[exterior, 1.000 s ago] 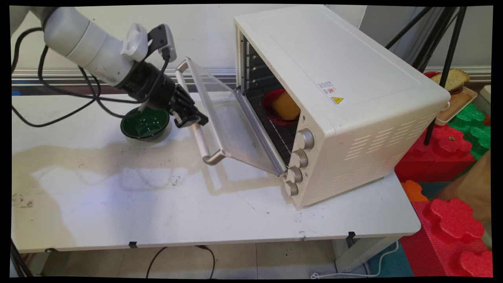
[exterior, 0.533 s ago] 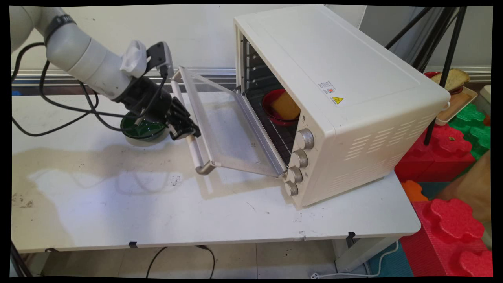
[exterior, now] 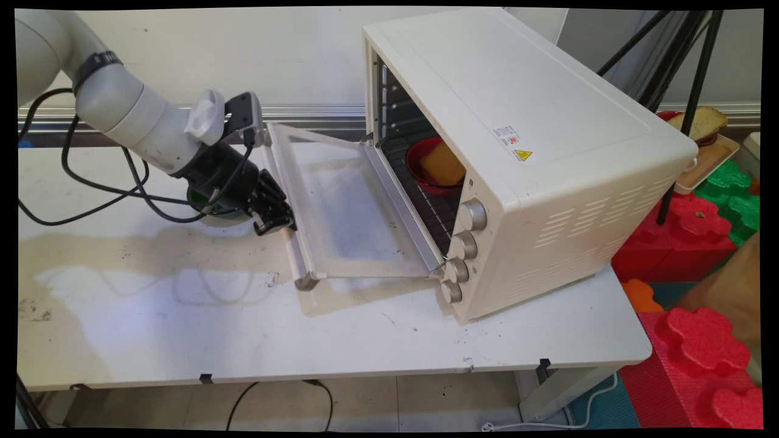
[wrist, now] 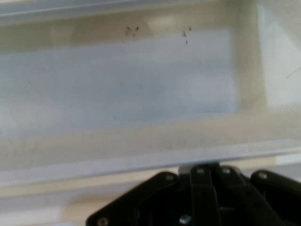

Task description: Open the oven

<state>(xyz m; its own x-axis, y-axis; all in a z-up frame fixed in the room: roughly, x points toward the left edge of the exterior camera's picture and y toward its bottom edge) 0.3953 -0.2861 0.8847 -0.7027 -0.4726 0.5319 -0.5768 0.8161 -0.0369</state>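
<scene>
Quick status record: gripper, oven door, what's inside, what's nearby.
gripper: black gripper shut on the door handle
oven door: door open, lying near flat above the table
inside oven: red dish holding a yellow piece, on the rack
nearby: green bowl, mostly hidden behind the arm
oven: white toaster oven, knobs facing the camera

The oven (exterior: 523, 152) is cream-white with silver knobs (exterior: 464, 246) and a small yellow warning sticker (exterior: 521, 155). Inside sits a red plate (exterior: 420, 165) bearing something orange-yellow, perhaps bread (exterior: 443, 165). The bowl (exterior: 210, 210) is dark green, the pincer (exterior: 274, 222) black, the desk (exterior: 182, 316) white with beige stains.
</scene>
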